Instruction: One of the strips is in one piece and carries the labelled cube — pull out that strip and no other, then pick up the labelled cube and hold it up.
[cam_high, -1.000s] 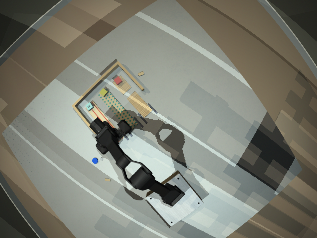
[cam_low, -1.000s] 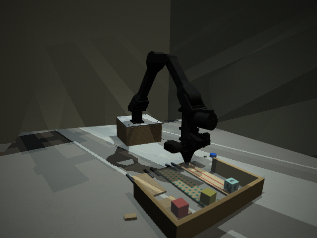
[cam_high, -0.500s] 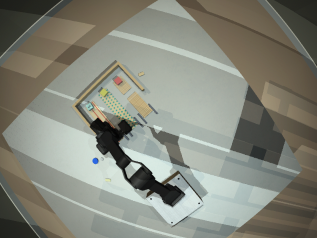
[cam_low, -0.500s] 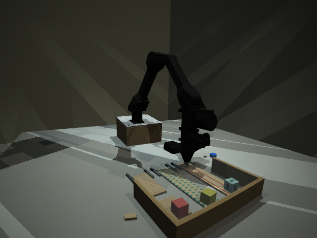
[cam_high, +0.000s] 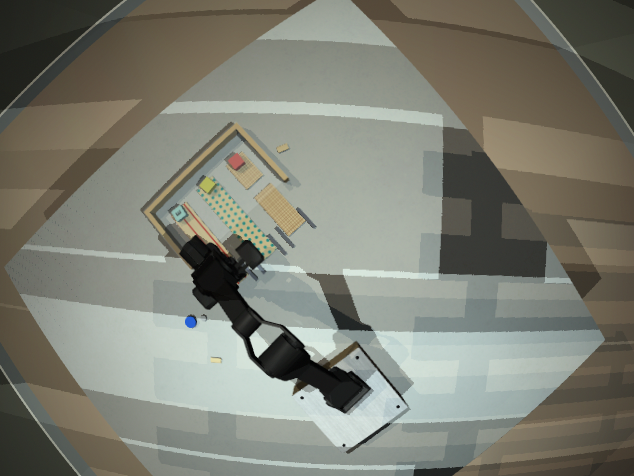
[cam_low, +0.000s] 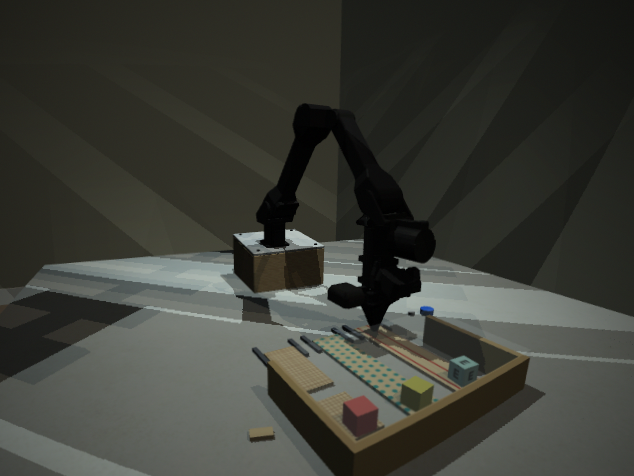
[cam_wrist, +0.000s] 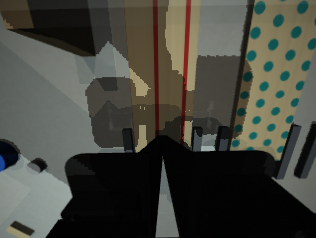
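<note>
One arm bends in a high arch from its base, wrist pointing straight down; the end effector (cam_low: 373, 323), fingers pressed together and holding nothing, has its tip on the near end of the red-lined strip (cam_low: 420, 358); the labelled cube (cam_low: 462, 369), marked "E", sits at that strip's far end.

Inventory, as seen from above and from the side of my workspace:

- Open-fronted wooden tray (cam_low: 440, 417): one.
- Cubes, three: one red cube (cam_low: 360, 414), one yellow cube (cam_low: 416, 392), one pale teal labelled cube (cam_low: 463, 369).
- Strips, three: one red-lined strip (cam_high: 200, 228), one teal-dotted strip (cam_high: 236, 219), one checked tan strip in two pieces (cam_high: 280, 209) (cam_high: 245, 173).
- Small tan blocks lying loose outside the tray, two (cam_high: 282, 148) (cam_high: 215, 360).
- Blue disc (cam_high: 190, 321): one.
- My arm: one, on one mounting block (cam_low: 279, 260).
</note>
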